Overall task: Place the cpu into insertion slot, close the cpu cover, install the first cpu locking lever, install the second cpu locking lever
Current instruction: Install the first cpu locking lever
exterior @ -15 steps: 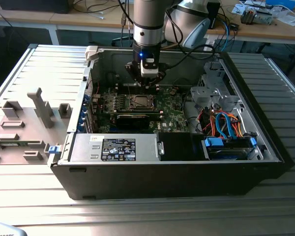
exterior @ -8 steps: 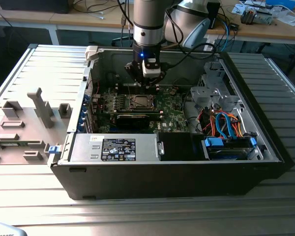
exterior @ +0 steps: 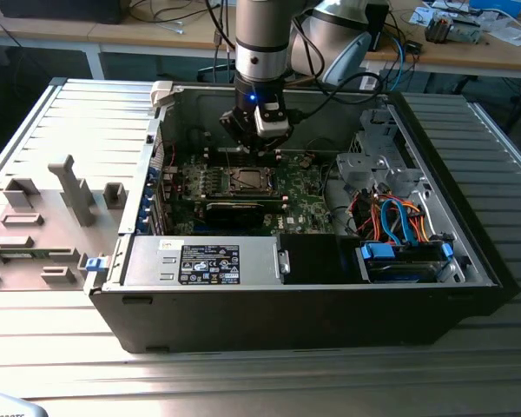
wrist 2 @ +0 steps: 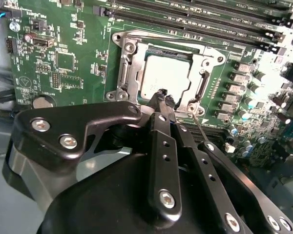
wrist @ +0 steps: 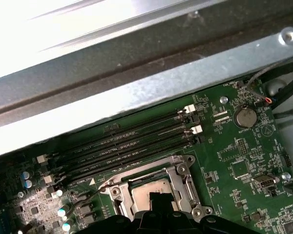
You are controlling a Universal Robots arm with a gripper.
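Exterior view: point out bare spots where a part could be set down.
Free: ribbed metal table in front of the computer case. Crowded: around the insertion slot, under the gripper, and the cables on the exterior view's right.

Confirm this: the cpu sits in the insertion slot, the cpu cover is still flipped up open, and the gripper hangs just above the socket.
Not quite: the cpu cover is not flipped up; in the second wrist view it lies flat, framing the cpu seated in the insertion slot. The rest holds: the gripper hangs just above the socket's edge.
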